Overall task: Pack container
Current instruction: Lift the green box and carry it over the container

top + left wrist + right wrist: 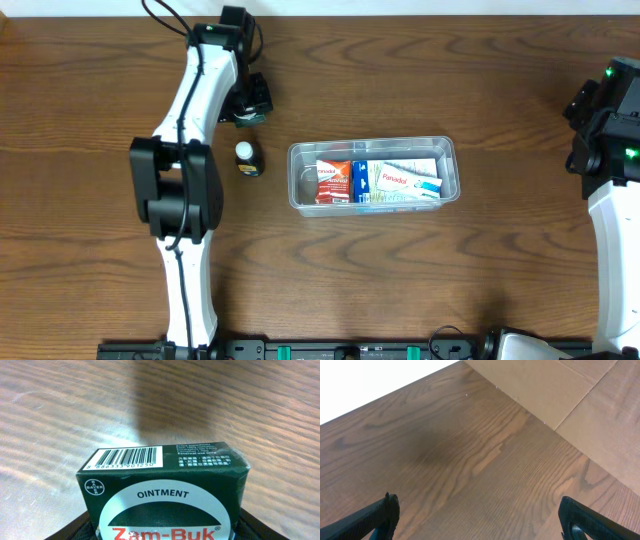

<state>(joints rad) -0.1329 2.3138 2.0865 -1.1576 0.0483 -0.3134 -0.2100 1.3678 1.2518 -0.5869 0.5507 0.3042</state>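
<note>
Everywhere, a brown wood-grain table (400, 290) carries the container (293, 180); left gripper (247, 108) clamps an ointment box (160, 490), right gripper (479, 505) gapes wide.

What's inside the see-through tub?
The container holds a red Panadol box and a blue-and-white Panadol box, side by side, with a white Panadol box on the blue-and-white one. Anything under them is covered.

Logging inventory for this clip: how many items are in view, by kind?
Boxes: 4 (red Panadol, blue-white Panadol, white Panadol, Zam-Buk box)
Bottle: 1
Container: 1
Total: 6
</note>
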